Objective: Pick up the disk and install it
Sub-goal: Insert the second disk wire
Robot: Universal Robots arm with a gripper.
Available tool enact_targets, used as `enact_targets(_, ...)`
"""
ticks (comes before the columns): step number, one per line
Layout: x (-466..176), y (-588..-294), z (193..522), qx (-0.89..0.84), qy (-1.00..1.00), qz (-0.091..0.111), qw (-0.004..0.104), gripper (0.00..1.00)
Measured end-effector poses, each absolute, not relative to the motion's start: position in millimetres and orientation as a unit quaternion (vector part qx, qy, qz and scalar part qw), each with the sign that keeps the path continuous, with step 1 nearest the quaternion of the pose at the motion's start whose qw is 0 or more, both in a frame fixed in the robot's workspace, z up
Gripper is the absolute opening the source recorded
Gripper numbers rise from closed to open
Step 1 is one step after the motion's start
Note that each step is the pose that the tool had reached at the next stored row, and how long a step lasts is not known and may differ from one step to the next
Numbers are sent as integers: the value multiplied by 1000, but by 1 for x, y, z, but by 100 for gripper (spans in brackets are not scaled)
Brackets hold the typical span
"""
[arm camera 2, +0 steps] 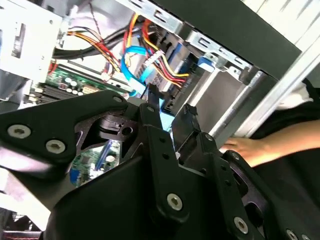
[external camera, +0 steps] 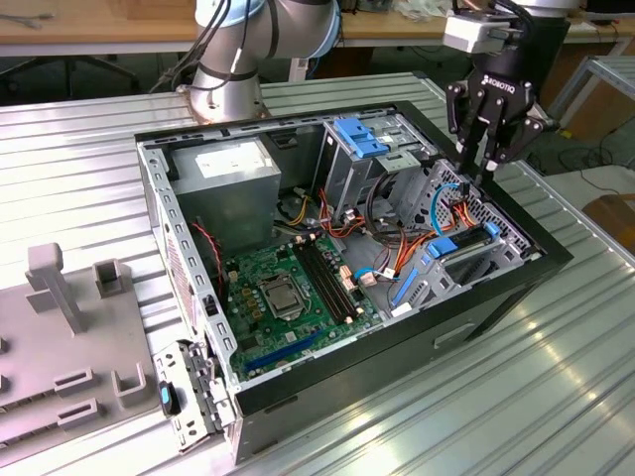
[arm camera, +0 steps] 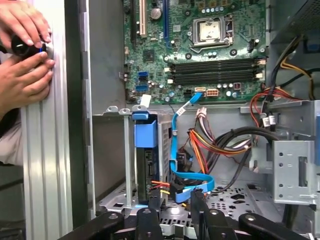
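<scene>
The disk (external camera: pixel 459 245) sits edge-up in the drive cage at the exterior view's right end of the open computer case (external camera: pixel 496 288), its bright blue carrier showing. In the first wrist view the blue carrier tab (arm camera: pixel 145 133) tops the slot, and the disk's dark edge (arm camera: pixel 148 172) runs along it toward the gripper. My gripper (external camera: pixel 483 167) hangs just above the case's far right rim, over the cables behind the cage. Its black fingers (arm camera: pixel 154 204) stand apart with nothing between them in both wrist views, and the gripper (arm camera 2: pixel 169 107) touches nothing.
A blue data cable (arm camera: pixel 189 184) and orange-yellow power wires (arm camera: pixel 200 147) lie beside the disk slot. The case also holds a motherboard (external camera: pixel 288 288), a grey power supply (external camera: pixel 233 171) and a lighter-blue bracket (external camera: pixel 359 139). A person's hands (arm camera: pixel 25 55) rest outside the case wall. A grey fixture (external camera: pixel 69 337) stands at the left.
</scene>
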State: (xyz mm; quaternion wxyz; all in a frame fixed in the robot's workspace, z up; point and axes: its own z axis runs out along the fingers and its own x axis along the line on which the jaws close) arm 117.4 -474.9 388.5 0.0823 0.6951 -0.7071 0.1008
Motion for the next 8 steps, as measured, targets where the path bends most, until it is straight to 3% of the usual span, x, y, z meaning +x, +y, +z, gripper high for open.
enact_targets(8,117,-471,378,696,-706,104,85,38)
